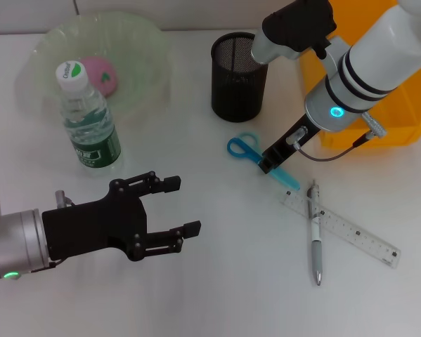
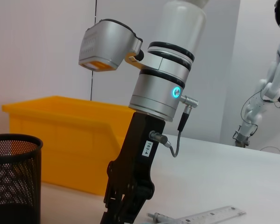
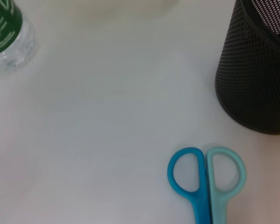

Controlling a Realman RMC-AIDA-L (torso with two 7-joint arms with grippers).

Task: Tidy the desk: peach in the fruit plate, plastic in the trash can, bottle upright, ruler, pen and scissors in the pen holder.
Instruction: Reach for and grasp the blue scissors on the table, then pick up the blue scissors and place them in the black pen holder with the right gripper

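Your right gripper (image 1: 273,163) is sitting on the scissors (image 1: 256,156), grip unclear; its label is reading "103-4".

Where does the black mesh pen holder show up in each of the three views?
Head view: pen holder at top centre, between the fruit plate and the yellow bin.
Left wrist view: bottom left corner, before the yellow bin.
Right wrist view: right edge, beyond the scissors.
Shared landmark: the pen holder itself.
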